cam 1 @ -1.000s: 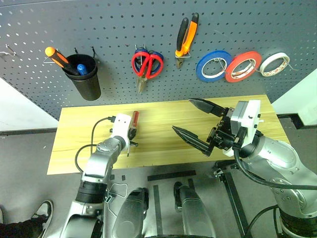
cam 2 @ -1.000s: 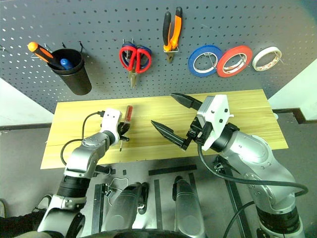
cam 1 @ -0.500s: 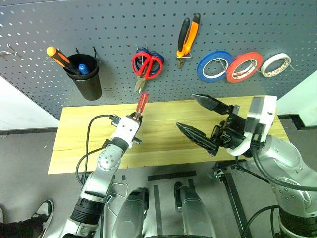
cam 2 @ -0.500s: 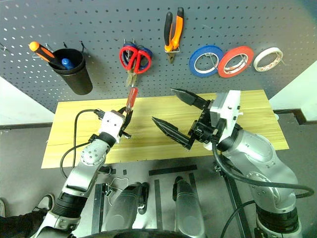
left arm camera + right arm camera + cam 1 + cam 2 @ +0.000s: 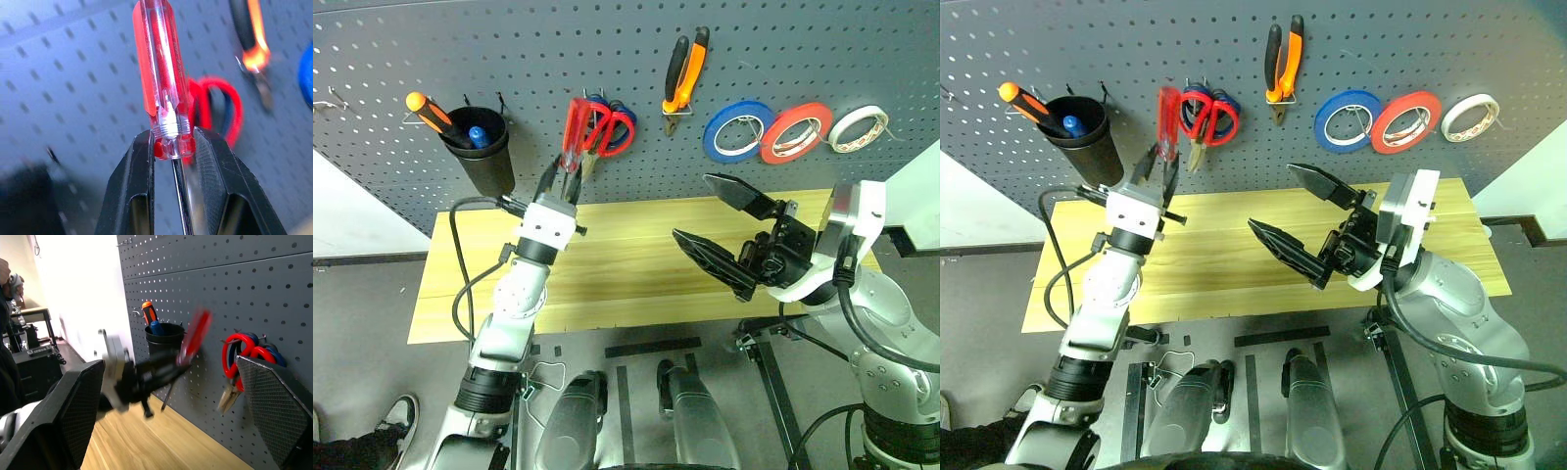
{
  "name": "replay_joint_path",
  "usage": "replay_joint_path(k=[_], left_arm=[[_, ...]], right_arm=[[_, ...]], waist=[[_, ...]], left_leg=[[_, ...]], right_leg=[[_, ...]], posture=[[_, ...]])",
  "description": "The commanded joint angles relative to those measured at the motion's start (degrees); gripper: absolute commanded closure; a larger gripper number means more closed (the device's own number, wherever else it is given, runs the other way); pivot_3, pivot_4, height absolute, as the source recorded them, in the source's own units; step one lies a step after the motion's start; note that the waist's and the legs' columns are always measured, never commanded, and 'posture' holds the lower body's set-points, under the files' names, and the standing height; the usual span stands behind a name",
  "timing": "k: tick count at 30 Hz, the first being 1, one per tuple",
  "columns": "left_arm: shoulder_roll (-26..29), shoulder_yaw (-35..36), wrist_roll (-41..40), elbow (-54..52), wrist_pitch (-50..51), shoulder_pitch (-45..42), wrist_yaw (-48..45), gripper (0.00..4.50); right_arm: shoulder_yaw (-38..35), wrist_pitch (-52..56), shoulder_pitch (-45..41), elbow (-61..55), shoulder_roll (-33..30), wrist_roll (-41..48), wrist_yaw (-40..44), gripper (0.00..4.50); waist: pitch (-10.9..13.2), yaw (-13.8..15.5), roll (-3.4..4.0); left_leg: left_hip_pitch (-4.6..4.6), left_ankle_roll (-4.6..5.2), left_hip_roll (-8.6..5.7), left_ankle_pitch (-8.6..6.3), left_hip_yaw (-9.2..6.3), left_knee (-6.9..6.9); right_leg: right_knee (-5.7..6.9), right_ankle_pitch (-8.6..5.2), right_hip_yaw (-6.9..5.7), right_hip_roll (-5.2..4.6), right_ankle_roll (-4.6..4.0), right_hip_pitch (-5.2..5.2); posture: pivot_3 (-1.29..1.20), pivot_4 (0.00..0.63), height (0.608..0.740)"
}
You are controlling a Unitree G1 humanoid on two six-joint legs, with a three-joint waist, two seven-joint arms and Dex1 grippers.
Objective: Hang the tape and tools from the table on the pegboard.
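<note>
From the head cameras, the left gripper [image 5: 558, 178] is clamped on the red-handled screwdriver [image 5: 572, 134], holding it handle-up in front of the pegboard [image 5: 509, 49], between the black cup [image 5: 486, 152] and the red scissors [image 5: 604, 128]. The right gripper [image 5: 724, 233] hangs over the bare wooden table [image 5: 626, 264] with its jaws spread wide, holding nothing. The orange-and-black pliers [image 5: 684, 69] and the red tape roll [image 5: 793, 132] already hang.

In the left wrist view the grip sits only at the collar of the smooth, clear red plastic handle, the thin steel shaft running down between the ribbed black pads [image 5: 212, 166]. I judge that glossy handle could pivot or slip.

In the right wrist view the screwdriver hangs close to the cup's rim, so I judge a snag possible.
</note>
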Motion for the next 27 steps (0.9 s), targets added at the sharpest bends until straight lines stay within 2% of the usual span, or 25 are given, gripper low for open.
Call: replay_joint_path(k=[1,8,13,27], left_arm=[[0.5,1.8,0.7,-4.4,-1.5,-3.3,0.5,3.68],[1.1,6.1,0.3,-6.4,0.5,-11.7,1.8,3.68],[3.3,9.6,-0.5,-3.1,0.2,-18.4,2.5,3.68],[8.7,12.3,2.9,8.4,-8.1,-18.7,8.0,3.68]], right_arm=[[-0.1,-1.9,-0.6,-0.4,0.0,0.1,1.0,0.0],[0.4,-2.5,-0.6,0.3,-0.2,-0.3,1.9,0.0],[0.2,-2.7,-0.6,-0.3,0.0,1.3,2.4,0.0],[-0.4,-2.3,0.5,-1.2,-1.4,2.6,2.5,0.0]], waist=[[0.0,0.0,0.0],[-0.1,0.0,-0.02],[-0.3,-0.1,-0.01],[-0.6,-0.1,-0.13]], left_leg=[[0.0,0.0,0.0,0.0,0.0,0.0],[0.0,-0.01,0.0,0.01,0.03,0.02],[0.0,-0.01,0.0,0.01,0.03,0.07],[0.03,-0.02,0.0,0.02,0.07,0.08]], right_leg=[[0.0,0.0,0.0,0.01,0.0,0.0],[0.01,0.02,0.0,0.09,0.02,0.0],[0.05,0.02,-0.01,0.13,0.04,0.0],[0.06,0.03,0.0,0.13,0.05,0.0]], posture=[[0.05,0.234,0.74],[0.06,0.23,0.74],[0.06,0.231,0.74],[0.04,0.246,0.74]])
